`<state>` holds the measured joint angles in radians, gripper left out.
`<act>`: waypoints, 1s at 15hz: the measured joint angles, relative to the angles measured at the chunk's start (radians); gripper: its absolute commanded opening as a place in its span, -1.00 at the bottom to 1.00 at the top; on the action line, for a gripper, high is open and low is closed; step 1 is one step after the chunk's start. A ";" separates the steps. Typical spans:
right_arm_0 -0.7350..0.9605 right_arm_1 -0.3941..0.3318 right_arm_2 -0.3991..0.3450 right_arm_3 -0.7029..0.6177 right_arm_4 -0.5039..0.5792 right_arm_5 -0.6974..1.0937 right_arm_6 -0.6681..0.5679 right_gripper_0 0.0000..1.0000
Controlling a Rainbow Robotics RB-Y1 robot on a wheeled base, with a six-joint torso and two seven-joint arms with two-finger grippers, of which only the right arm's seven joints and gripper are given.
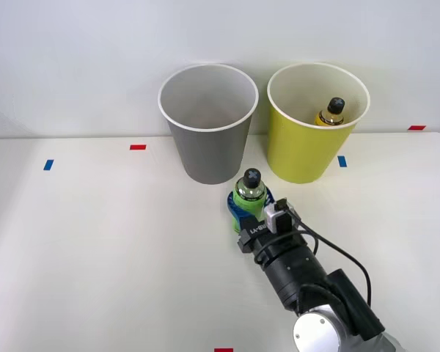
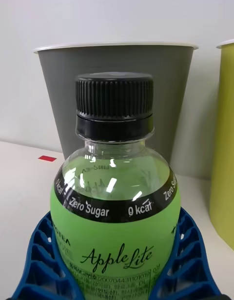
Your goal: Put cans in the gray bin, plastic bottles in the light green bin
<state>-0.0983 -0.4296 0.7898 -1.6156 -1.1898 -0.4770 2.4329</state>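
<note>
A clear plastic bottle with a black cap and a bright green label stands on the white table, just in front of the gap between the two bins. My right gripper is shut on it, and its blue ribbed fingers press both sides of the bottle. The gray bin stands upright right behind the bottle and looms behind it in the wrist view. The light green bin stands to its right, its wall at the frame edge. A yellowish-amber bottle lies inside it. The cans are out of view.
Both bins stand near the table's far edge against a pale wall. Small tape marks dot the table: red and blue at the left, blue by the light green bin, red at the far right.
</note>
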 measured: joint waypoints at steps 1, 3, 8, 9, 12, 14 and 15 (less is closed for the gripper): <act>0.009 0.000 -0.004 0.000 0.012 -0.009 0.000 -0.74; 0.031 -0.001 -0.008 -0.001 0.054 -0.031 -0.002 -0.77; 0.238 -0.015 -0.063 -0.203 0.150 -0.048 -0.010 -0.89; 0.299 -0.030 -0.072 -0.278 0.152 -0.048 -0.011 -0.91; 0.438 -0.098 -0.121 -0.442 0.154 -0.047 -0.015 -0.94; 0.486 -0.137 -0.172 -0.520 0.136 -0.047 -0.025 -0.95; 0.499 -0.155 -0.188 -0.564 0.108 -0.048 -0.029 -0.95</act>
<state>0.4010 -0.5844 0.6017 -2.1793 -1.0817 -0.5246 2.4036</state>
